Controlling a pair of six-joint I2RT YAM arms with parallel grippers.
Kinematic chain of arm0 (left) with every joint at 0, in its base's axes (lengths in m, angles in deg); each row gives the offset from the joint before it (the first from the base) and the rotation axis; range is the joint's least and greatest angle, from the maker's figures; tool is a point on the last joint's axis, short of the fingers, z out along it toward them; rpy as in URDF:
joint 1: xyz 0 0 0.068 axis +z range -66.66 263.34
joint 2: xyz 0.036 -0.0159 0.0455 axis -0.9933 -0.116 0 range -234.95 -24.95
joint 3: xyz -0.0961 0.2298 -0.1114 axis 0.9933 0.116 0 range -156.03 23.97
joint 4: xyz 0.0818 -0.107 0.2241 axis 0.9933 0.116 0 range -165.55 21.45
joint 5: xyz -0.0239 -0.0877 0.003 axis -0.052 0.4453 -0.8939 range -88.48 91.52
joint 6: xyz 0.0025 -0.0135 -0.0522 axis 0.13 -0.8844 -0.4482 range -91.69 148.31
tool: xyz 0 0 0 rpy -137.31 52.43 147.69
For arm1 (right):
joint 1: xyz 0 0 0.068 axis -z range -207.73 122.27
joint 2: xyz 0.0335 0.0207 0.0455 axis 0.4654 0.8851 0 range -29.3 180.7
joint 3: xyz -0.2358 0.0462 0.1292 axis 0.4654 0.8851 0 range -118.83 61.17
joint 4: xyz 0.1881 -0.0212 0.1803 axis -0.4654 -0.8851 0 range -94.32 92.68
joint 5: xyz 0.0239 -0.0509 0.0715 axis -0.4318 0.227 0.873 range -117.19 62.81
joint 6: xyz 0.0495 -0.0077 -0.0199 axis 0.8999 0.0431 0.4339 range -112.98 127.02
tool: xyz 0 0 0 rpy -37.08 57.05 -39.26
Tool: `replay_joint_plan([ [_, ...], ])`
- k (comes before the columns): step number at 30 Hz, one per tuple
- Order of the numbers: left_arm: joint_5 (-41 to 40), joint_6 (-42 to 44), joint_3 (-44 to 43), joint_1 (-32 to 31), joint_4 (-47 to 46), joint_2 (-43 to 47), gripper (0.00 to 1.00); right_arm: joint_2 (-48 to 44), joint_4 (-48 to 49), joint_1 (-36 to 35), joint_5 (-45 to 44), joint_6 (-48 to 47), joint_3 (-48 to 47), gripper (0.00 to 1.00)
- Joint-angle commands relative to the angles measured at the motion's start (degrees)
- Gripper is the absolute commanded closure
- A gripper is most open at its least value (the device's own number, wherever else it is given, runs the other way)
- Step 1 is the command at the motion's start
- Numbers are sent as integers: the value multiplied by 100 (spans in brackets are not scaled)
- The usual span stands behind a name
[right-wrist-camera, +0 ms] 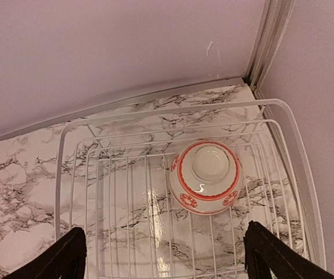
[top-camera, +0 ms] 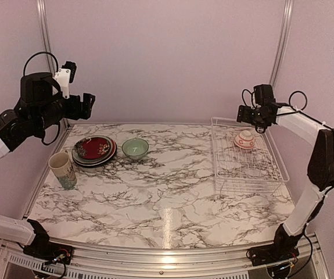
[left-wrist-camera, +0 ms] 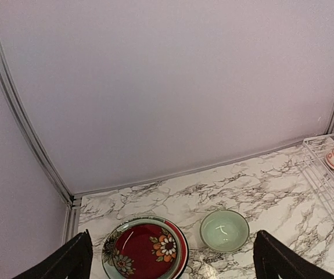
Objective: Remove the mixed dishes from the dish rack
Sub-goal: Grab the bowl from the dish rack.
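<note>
Hanging above the far left corner of the white-and-grey marbled table (top-camera: 167, 197), the left gripper (left-wrist-camera: 173, 238) has its two black fingers (left-wrist-camera: 68, 261) spread wide, with nothing between them. Its wrist view looks down on a stack of round plates (top-camera: 94, 150), a dark red flowered one on top and lighter rims showing beneath. Just to the right of the stack, apart from it, sits a small pale green bowl (top-camera: 135, 147), upright and empty. Nearer the arm bases, close to the table's left edge, a tall cream mug with a greenish base (top-camera: 63, 170) stands upright, near the plates but not touching them. On the right side of the table lies the white wire rectangular dish rack (top-camera: 254, 165). It holds one dish, a small orange-red-and-white patterned bowl (right-wrist-camera: 205, 176) turned upside down with its foot ring upward, resting on the wires in the far right part of the rack. The right gripper (right-wrist-camera: 165, 232) hovers over the rack's far end, above the bowl and clear of it, its fingers likewise spread apart and gripping nothing.
</note>
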Motion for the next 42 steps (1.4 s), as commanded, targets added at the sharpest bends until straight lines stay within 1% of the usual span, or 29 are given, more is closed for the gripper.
replay_joint_plan([
  [1,-617,442,503,38,-496,157,1,597,-519,122,-541,-210,-462,9],
  [4,-620,459,628,64,-547,252,1,892,-379,259,-359,-226,-614,8],
  [8,-665,515,784,100,-657,425,1,1408,-422,303,-454,-279,-1043,9],
  [13,-582,473,925,168,-769,552,1,2023,-379,544,-436,-205,-1415,9],
  [19,-425,423,963,197,-754,521,1,2546,-345,715,-298,-234,-1849,10],
  [22,-383,407,946,205,-720,471,1,2837,-442,728,-389,-282,-2103,11],
  [31,-235,354,945,215,-684,423,1,3115,-454,755,-364,-327,-2305,20],
  [38,-175,327,937,215,-666,423,1,3142,-453,756,-325,-368,-2266,33],
  [42,-164,318,940,215,-666,420,1,3067,-436,758,-312,-329,-2161,36],
])
